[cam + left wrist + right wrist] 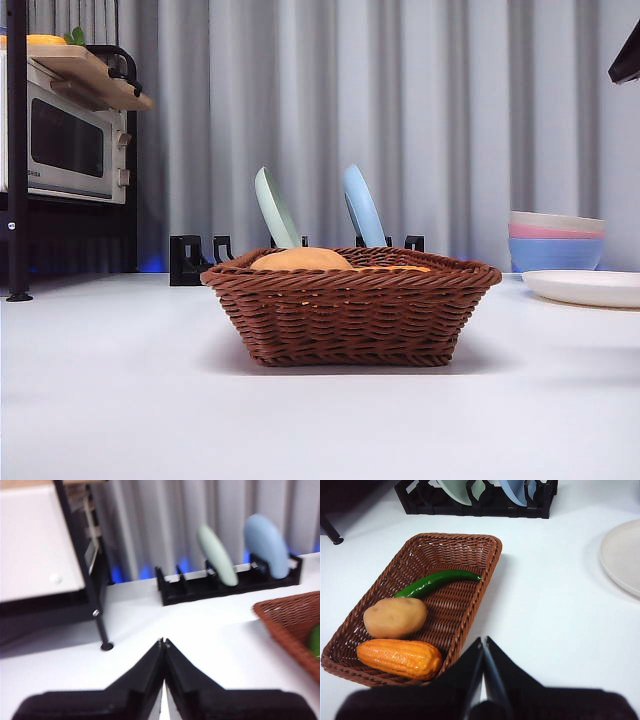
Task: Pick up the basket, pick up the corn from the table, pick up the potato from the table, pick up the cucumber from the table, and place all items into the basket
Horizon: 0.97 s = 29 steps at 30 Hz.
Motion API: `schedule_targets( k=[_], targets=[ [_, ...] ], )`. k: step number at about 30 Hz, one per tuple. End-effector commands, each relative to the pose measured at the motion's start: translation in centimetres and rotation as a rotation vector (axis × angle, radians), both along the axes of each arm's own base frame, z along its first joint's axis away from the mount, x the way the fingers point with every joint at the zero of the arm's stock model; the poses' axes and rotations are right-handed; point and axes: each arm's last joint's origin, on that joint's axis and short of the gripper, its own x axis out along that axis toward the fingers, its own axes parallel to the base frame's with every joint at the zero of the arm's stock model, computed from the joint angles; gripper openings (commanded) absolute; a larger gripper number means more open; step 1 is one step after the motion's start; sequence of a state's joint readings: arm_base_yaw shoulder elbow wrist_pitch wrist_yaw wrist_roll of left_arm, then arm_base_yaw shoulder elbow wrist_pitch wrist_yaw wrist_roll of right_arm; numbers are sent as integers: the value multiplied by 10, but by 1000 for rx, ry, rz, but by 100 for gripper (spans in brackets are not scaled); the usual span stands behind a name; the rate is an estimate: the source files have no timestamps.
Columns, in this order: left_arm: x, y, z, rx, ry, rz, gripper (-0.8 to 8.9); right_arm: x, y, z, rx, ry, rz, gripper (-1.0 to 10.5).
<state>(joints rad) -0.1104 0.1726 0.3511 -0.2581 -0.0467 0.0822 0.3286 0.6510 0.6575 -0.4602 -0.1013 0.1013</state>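
The brown wicker basket (350, 310) stands on the white table (120, 400) in the middle of the front view. In the right wrist view the basket (485, 555) holds the green cucumber (437, 582), the tan potato (395, 616) and the orange corn (399, 657). In the front view only the potato's top (300, 259) and a sliver of corn (400, 268) rise over the rim. My right gripper (484, 641) is shut and empty, up above the table beside the basket. My left gripper (163, 642) is shut and empty, left of the basket (292, 622), where a bit of cucumber (315, 640) shows.
A black dish rack (200, 258) with a green plate (275, 208) and a blue plate (362, 205) stands behind the basket. Stacked pastel bowls (556, 241) and a white plate (585, 287) are at the right. A microwave on a black shelf (65, 140) is at the far left.
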Motion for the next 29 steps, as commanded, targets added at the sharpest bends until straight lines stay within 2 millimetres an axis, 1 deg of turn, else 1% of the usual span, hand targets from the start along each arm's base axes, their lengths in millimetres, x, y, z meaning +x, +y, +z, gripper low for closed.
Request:
schedule_targets(
  k=[1, 8, 14, 17, 29],
  targets=[
    [6, 3, -24, 5, 10, 28, -3, 0, 0, -1, 8, 0, -7, 2],
    [10, 8, -70, 4, 43, 80, -3, 0, 0, -1, 8, 0, -7, 2],
    [10, 10, -94, -10, 74, 95, -3, 0, 0, -1, 8, 0, -7, 2],
    [10, 10, -98, -8, 109, 98, -3, 0, 0, -1, 8, 0, -7, 2],
    [10, 10, -97, -8, 104, 95, -3, 0, 0, -1, 8, 0, -7, 2]
  ],
)
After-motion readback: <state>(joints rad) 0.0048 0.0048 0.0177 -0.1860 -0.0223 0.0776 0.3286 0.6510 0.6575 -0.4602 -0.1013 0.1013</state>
